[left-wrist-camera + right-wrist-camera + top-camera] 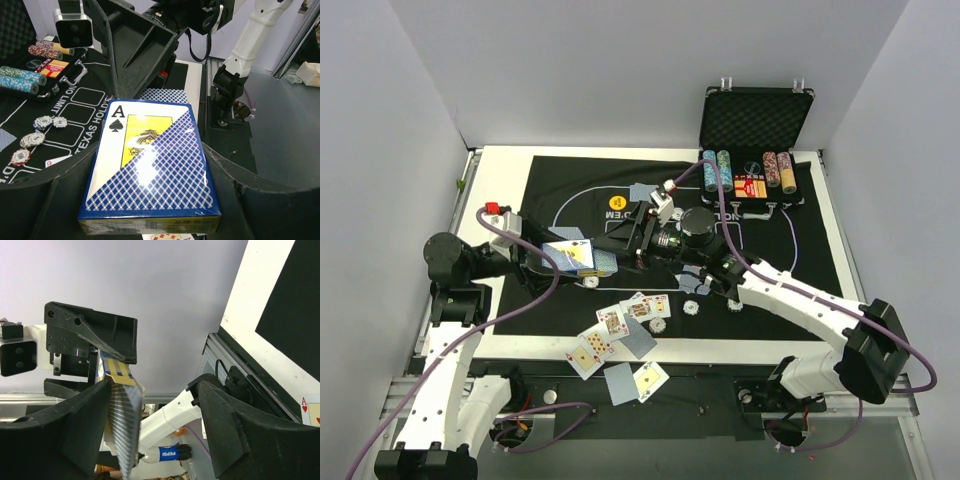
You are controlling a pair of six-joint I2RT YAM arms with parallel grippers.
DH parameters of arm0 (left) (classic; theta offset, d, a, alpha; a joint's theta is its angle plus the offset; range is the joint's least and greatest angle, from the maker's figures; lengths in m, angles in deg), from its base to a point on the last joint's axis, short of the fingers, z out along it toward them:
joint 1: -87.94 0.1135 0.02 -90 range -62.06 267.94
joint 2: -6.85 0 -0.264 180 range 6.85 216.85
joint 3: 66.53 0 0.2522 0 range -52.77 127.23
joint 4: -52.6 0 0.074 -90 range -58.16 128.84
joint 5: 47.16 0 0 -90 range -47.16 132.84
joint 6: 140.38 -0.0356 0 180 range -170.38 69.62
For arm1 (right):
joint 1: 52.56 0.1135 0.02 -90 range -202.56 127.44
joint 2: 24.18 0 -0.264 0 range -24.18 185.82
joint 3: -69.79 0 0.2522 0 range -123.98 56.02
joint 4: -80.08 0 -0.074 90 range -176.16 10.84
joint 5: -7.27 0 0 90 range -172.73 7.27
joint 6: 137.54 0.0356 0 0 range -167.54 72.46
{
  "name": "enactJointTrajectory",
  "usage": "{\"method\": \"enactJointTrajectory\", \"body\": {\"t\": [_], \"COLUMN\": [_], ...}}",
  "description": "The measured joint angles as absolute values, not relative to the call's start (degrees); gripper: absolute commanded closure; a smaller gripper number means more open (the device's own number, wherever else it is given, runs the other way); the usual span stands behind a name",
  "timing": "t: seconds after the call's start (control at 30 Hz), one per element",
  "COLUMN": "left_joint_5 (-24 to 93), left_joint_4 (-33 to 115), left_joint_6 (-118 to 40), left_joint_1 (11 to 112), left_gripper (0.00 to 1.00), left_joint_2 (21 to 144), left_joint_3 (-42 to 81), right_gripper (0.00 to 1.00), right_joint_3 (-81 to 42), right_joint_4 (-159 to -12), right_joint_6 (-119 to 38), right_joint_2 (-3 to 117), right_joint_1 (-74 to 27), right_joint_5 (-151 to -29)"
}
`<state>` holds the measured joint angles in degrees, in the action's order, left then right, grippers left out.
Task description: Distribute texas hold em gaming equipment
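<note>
My left gripper (560, 258) is shut on a card box (572, 254) with a blue diamond pattern and an ace of spades, which fills the left wrist view (150, 165). Blue card backs (162, 95) stick out of its far end. My right gripper (625, 240) is open and faces that end; in the right wrist view the deck (122, 430) lies against its left finger (55, 430). Several cards (610, 322) lie face up and face down on the mat's near edge. Loose poker chips (690, 308) lie beside them. A yellow button (617, 202) sits further back.
The black case (757, 120) stands open at the back right with rows of chips (720, 170). The black felt mat (800, 250) covers the table. Striped chips (32, 140) lie left of the box in the left wrist view. A card (650, 380) hangs off the front edge.
</note>
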<state>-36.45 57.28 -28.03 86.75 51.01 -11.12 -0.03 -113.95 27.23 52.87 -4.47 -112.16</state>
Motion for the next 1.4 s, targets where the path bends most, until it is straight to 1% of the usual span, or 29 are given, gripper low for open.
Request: {"method": "enactJointTrajectory", "body": {"t": [0.03, 0.13, 0.3, 0.43, 0.57, 0.77, 0.83, 0.87, 0.9, 0.93, 1.1, 1.13, 1.2, 1.27, 1.3, 1.37, 1.4], "left_joint_5": [-36.4, -36.3, -36.0, -36.0, -36.0, -36.0, -35.9, -35.8, -35.8, -35.8, -35.4, -35.4, -35.4, -35.4, -35.4, -35.4, -35.3], "left_joint_4": [57.5, 57.9, 58.3, 58.4, 58.4, 58.4, 58.4, 58.4, 58.4, 58.4, 58.8, 58.8, 58.9, 58.7, 58.2, 55.4, 53.3], "left_joint_6": [-28.0, -28.0, -28.0, -27.9, -27.9, -27.8, -27.6, -27.6, -27.5, -27.5, -27.5, -27.6, -27.6, -27.9, -28.3, -30.5, -32.2], "left_joint_1": [86.7, 86.7, 86.7, 86.7, 86.6, 86.6, 86.6, 86.6, 86.6, 86.6, 86.6, 86.6, 86.6, 86.6, 86.5, 86.5, 86.5], "left_gripper": [1.0, 1.0, 1.0, 1.0, 1.0, 1.0, 1.0, 1.0, 1.0, 1.0, 1.0, 1.0, 1.0, 1.0, 0.99, 0.92, 0.78], "left_joint_2": [51.0, 50.9, 50.9, 50.9, 50.8, 50.8, 50.8, 50.8, 50.8, 50.8, 50.9, 51.0, 51.1, 51.2, 51.3, 51.3, 51.3], "left_joint_3": [-11.1, -11.1, -11.1, -11.1, -11.1, -11.1, -11.1, -11.1, -11.1, -11.1, -11.1, -11.1, -11.1, -11.1, -11.0, -10.2, -9.5], "right_gripper": [0.27, 0.26, 0.28, 0.27, 0.28, 0.41, 0.47, 0.54, 0.57, 0.63, 0.76, 0.82, 0.87, 0.9, 0.91, 0.93, 0.93], "right_joint_3": [0.6, 3.0, 4.8, 5.5, 5.7, 5.4, 4.9, 4.6, 4.2, 3.9, 3.7, 3.7, 3.7, 3.7, 3.6, 3.3, 3.1], "right_joint_4": [-115.0, -118.7, -124.4, -130.1, -130.9, -130.9, -131.0, -131.0, -131.1, -131.4, -131.1, -130.8, -130.3, -129.8, -129.5, -129.0, -128.8], "right_joint_6": [28.1, 31.0, 35.7, 39.1, 39.4, 39.4, 39.4, 39.5, 39.5, 39.5, 39.6, 39.5, 39.2, 39.2, 39.2, 39.0, 39.0], "right_joint_2": [52.9, 52.9, 52.9, 52.9, 52.6, 52.5, 52.7, 52.7, 52.9, 53.1, 54.3, 54.3, 54.3, 54.3, 54.3, 54.3, 54.3], "right_joint_1": [-4.5, -4.5, -4.5, -4.5, -4.4, -2.7, -2.0, -1.6, -1.4, -1.1, -1.0, -0.9, -0.9, -1.0, -1.0, -1.0, -1.1], "right_joint_5": [-112.1, -111.9, -111.2, -110.7, -110.2, -110.2, -110.2, -110.3, -110.3, -110.3, -110.9, -111.0, -111.1, -111.1, -111.1, -111.1, -111.2]}}
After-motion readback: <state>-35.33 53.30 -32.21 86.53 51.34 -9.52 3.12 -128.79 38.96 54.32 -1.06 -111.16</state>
